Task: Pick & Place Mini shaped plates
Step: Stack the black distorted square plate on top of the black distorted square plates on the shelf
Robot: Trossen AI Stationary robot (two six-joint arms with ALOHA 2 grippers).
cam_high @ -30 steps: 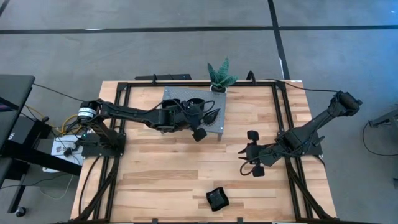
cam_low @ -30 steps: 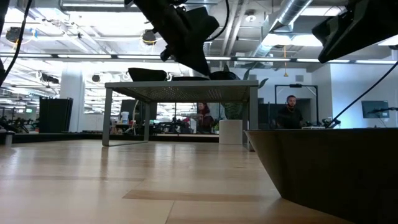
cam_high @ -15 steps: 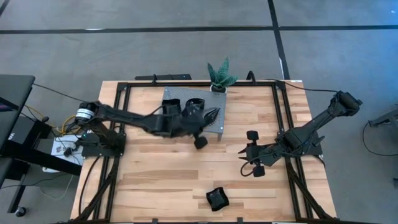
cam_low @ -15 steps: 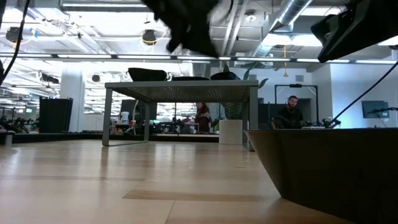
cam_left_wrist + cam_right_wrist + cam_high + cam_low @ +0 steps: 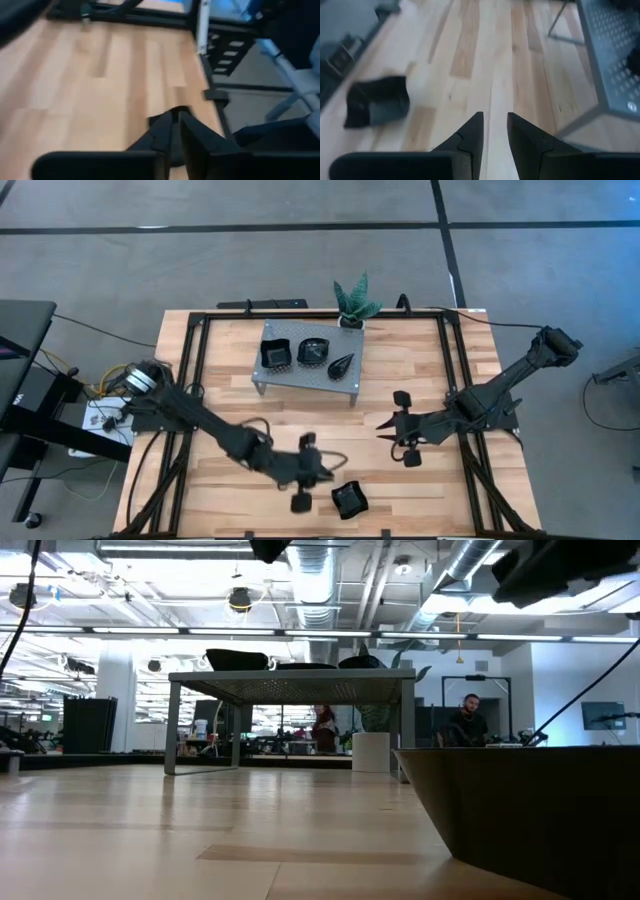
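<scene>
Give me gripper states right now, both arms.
Left gripper: beside the stack of square plates at the table's front; fingers nearly closed; whether they are moving cannot be told.
Right gripper: open a little, empty, above bare table.

Showing a light wooden table (image 5: pixel 250 430) with a black frame, filling the middle of the high view. Carrying a grey perforated metal stand (image 5: pixel 300 375) in the upper middle, with three mini shaped plates on top: a square one (image 5: pixel 276 354), another squarish one (image 5: pixel 314 350) and a leaf-shaped one (image 5: pixel 342 364). Also bearing a small green potted plant (image 5: pixel 353 302) just above the stand's upper right corner, and a stack of black plates (image 5: pixel 349 499) near the bottom edge.
</scene>
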